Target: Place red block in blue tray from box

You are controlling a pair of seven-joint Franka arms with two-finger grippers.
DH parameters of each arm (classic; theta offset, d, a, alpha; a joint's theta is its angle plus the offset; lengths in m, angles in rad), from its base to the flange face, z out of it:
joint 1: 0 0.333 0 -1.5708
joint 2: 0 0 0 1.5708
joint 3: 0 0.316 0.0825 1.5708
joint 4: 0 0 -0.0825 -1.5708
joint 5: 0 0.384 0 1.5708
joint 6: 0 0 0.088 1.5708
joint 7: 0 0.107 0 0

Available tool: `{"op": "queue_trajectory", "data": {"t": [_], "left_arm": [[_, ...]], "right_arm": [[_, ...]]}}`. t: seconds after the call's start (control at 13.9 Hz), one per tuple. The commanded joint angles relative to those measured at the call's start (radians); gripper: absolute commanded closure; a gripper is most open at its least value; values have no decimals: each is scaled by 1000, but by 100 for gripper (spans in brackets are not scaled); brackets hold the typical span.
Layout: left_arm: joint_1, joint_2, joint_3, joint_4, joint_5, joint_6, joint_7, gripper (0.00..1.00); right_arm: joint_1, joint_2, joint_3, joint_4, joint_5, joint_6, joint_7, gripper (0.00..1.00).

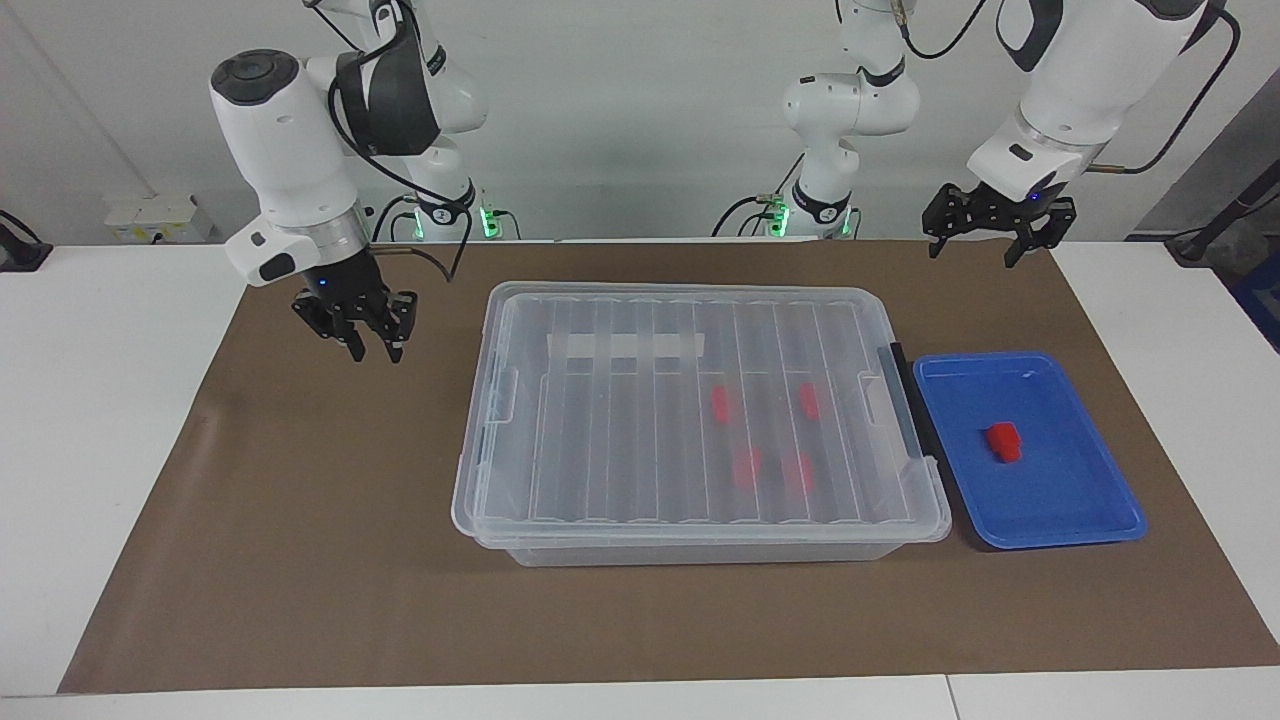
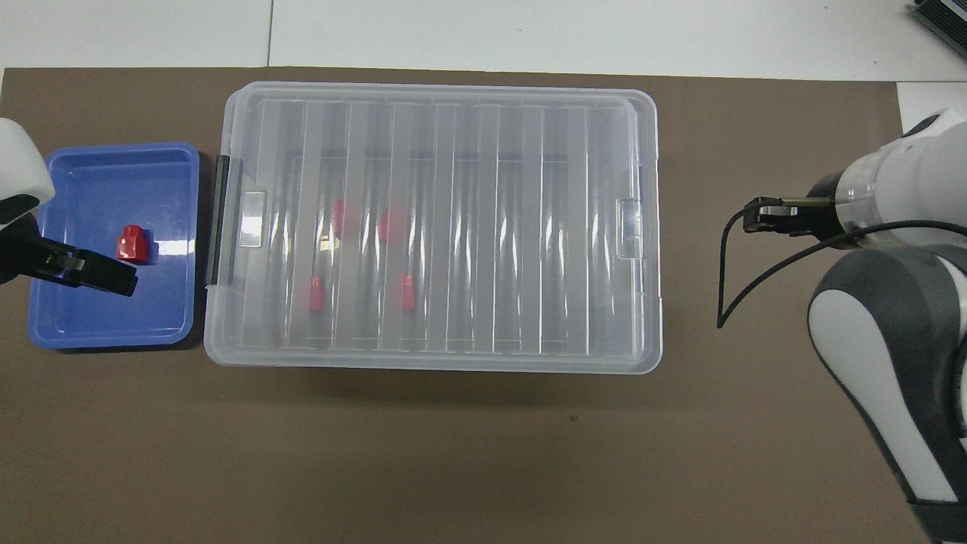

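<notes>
The task looks done — one red block (image 1: 1003, 442) lies in the blue tray (image 1: 1085, 520), beside the closed box (image 1: 700, 520), where four more blocks show through the lid. The left gripper (image 1: 998, 243) hangs above the tray's near end, fingers spread, empty. The right gripper (image 1: 372, 345) moves over the worktop, fingers slightly apart, empty.

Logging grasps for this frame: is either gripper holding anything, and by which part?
Nothing is held. The left gripper and right gripper are both empty; the red block lies in the blue tray.

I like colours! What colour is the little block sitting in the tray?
Bright red block in the blue tray; clearest in the facing view.
</notes>
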Motion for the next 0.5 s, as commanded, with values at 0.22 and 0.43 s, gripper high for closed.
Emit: {"op": "queue_trajectory", "data": {"t": [0.22,0.43], "left_arm": [[-2,-3,11,13,7,-24,-2,0],[-2,-3,12,13,7,-24,0,0]], "right_arm": [[-57,-1,4,189,-5,-243,28,0],[-71,17,4,279,-8,-349,27,0]]}}
